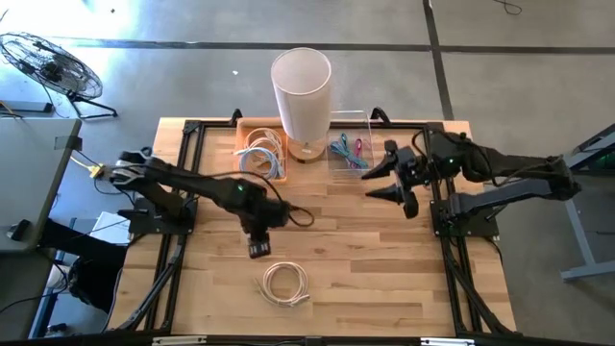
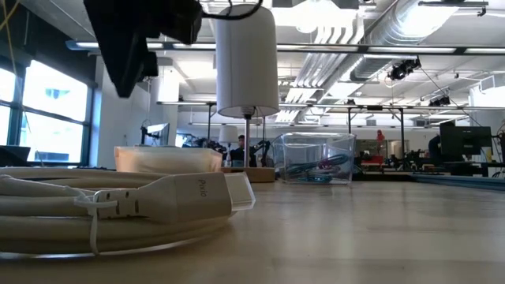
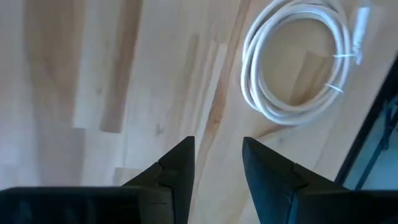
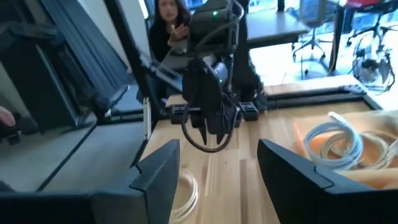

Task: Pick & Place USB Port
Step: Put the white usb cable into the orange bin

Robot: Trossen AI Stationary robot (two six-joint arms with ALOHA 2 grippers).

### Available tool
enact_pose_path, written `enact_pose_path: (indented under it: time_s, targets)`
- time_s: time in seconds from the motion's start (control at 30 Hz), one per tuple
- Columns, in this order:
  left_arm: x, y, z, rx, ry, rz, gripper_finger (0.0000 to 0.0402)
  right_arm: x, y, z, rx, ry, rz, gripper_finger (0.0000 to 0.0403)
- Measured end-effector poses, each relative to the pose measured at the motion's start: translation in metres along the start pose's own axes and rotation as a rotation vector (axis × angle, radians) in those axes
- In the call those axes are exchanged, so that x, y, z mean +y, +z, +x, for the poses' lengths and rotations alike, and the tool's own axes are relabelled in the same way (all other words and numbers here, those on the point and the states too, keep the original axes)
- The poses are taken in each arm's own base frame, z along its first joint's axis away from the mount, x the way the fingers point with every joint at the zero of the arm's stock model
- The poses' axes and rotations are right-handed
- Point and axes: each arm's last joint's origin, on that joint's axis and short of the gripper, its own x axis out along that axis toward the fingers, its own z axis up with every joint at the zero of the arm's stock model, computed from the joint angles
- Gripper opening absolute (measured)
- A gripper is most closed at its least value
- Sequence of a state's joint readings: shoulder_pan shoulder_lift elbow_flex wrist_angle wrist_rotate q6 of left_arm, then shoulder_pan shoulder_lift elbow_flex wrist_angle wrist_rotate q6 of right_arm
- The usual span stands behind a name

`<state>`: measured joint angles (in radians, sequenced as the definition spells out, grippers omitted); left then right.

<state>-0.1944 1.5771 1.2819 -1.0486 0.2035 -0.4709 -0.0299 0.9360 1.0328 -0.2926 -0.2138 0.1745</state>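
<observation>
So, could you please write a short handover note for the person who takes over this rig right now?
Left gripper: open, empty, hovering above the table near the coiled white USB cable.
Right gripper: open, empty, waiting beside the clear container.
Things: one white cable lies loose on the wooden table; more white cables sit in the orange bin; coloured cables are in the clear container.
Done: cannot tell.
Left: grasp the loose cable and place it.
</observation>
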Motion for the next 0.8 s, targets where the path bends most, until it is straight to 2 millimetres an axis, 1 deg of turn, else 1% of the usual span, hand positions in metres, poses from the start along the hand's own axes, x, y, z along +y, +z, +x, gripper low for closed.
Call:
enact_pose_path:
  time_s: [0.1,0.17,0.3,0.43,0.53,0.63,0.8]
  targets:
    - [-0.012,0.002,0.019,0.030,0.001,-0.035,0.0131,0.009,-0.003,0.002,0.019,0.005,-0.009,0.0209]
    - [-0.022,0.005,0.030,0.030,-0.032,-0.048,0.0131,0.015,-0.005,0.003,0.024,0.014,-0.016,0.0209]
    - [-0.039,0.007,0.047,-0.002,-0.060,-0.079,0.0131,0.027,-0.007,0.004,0.027,0.016,-0.031,0.0209]
    - [-0.050,0.008,0.063,-0.014,-0.057,-0.104,0.0131,0.038,-0.010,0.004,0.030,0.030,-0.039,0.0209]
    - [-0.053,0.006,0.075,0.015,-0.024,-0.113,0.0131,0.045,-0.011,0.004,0.032,0.041,-0.047,0.0209]
    - [-0.051,0.005,0.087,0.045,0.019,-0.129,0.0131,0.053,-0.013,0.003,0.031,0.047,-0.039,0.0209]
    - [-0.050,0.012,0.106,0.046,0.023,-0.135,0.0131,0.062,-0.015,0.002,0.026,0.052,-0.043,0.0209]
